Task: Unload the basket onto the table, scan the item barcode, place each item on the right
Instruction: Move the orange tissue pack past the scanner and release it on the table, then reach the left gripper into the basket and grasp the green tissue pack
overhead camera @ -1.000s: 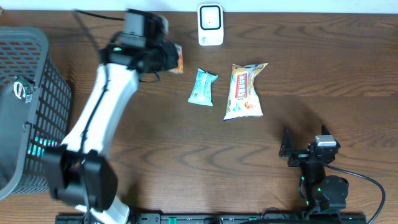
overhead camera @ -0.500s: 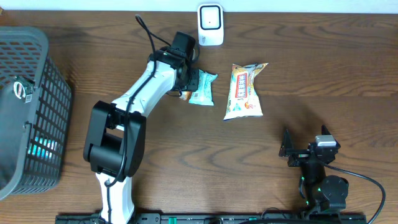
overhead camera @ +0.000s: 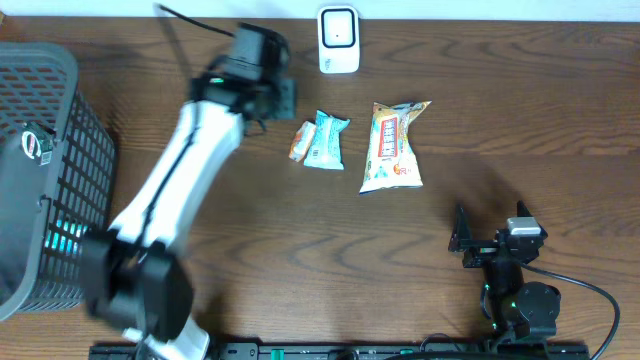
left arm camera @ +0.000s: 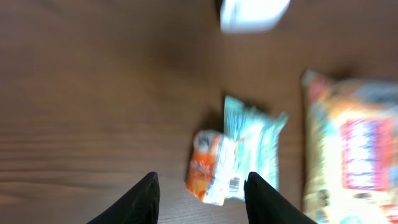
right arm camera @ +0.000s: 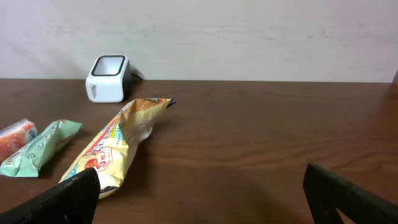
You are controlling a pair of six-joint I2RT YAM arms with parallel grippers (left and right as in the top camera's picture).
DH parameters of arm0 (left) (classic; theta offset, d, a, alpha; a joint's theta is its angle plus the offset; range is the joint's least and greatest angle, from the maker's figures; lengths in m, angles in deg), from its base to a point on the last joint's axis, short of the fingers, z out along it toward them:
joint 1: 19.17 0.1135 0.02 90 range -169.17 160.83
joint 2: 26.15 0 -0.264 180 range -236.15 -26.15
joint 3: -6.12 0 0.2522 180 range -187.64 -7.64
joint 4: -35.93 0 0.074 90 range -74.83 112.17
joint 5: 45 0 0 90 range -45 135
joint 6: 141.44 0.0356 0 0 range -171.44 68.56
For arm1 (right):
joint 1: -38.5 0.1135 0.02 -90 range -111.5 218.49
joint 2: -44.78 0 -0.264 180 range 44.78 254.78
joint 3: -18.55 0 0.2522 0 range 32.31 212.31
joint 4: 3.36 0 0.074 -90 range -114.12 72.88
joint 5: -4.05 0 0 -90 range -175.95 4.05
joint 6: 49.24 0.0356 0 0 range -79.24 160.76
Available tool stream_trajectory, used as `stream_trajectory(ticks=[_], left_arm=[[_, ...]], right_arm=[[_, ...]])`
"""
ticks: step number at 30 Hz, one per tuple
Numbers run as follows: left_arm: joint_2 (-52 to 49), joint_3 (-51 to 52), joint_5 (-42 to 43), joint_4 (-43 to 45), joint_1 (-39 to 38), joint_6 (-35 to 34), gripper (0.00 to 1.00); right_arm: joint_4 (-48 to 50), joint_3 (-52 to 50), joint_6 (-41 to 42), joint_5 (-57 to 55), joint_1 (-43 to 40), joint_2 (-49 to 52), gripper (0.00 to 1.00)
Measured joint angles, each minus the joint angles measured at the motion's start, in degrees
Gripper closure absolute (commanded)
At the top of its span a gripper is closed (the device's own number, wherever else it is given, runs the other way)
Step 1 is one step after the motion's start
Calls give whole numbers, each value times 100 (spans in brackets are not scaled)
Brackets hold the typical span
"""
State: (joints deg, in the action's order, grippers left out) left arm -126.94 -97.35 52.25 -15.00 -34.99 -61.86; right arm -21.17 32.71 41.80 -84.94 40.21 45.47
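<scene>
Left gripper [left arm camera: 202, 202] is empty: jaws partly apart, nothing between them. Orange snack pack [left arm camera: 211, 167] lies flat just ahead of its fingertips, touching the teal packet [left arm camera: 255, 149] — probably parked there, clear of the scanner [left arm camera: 254, 12] farther ahead. Right gripper [right arm camera: 211, 205] is wide open, idle.

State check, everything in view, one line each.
Left pincer: open, empty.
Right pincer: open, empty.
Orange packet: lying flat, beside teal packet.
Teal packet: lying flat.
Yellow bag: lying flat, apart from the packets.
Scanner: standing upright.
Basket: upright, contents unclear.
</scene>
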Motion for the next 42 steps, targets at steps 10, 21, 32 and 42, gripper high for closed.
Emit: stream_trajectory(ticks=[10,21,32,42], left_arm=[[2417,-44,-1180,52,2048,-13,32],[2177,-55,-1626,-909,5241,-1307,6],[457,-55,-1659,-1683,5917,-2006,6],[-717,-52,-1650,-2417,5508,-2090,6]], right_arm=[[-2,0,0,0,0,0,1],[-2,0,0,2,0,0,1],[-2,0,0,2,0,0,1],[0,0,0,0,0,0,1]])
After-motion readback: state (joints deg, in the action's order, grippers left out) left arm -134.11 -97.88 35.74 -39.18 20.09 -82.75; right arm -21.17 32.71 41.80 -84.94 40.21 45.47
